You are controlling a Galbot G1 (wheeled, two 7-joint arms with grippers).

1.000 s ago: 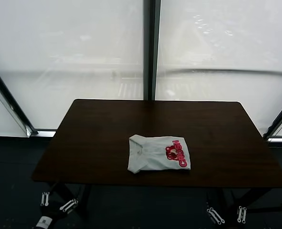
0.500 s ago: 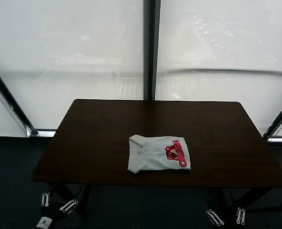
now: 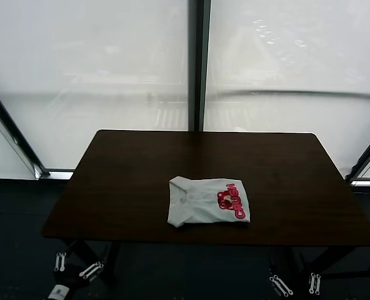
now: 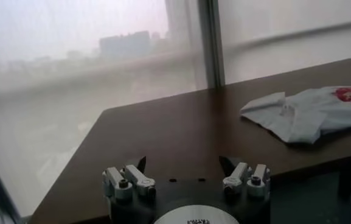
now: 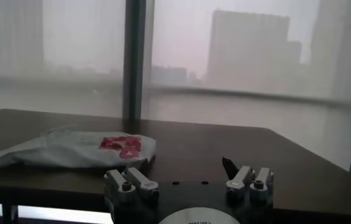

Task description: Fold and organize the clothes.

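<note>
The clothes are one white T-shirt [image 3: 200,203], folded into a small rectangle with its red print facing up. It lies near the front edge of the dark table [image 3: 129,162]. It also shows in the left wrist view [image 4: 309,112] and the right wrist view [image 5: 72,149]. My left gripper [image 3: 75,265] hangs open below the table's front left corner. My right gripper [image 3: 297,284] hangs open below the front right corner. Both sets of jaws are empty and well away from the shirt, as each wrist view confirms for the left gripper [image 4: 184,164] and the right gripper [image 5: 184,167].
Large bright windows with a dark vertical frame post [image 3: 197,62] stand behind the table. Table legs [image 3: 88,253] run under the top close to both grippers. The floor around is dark.
</note>
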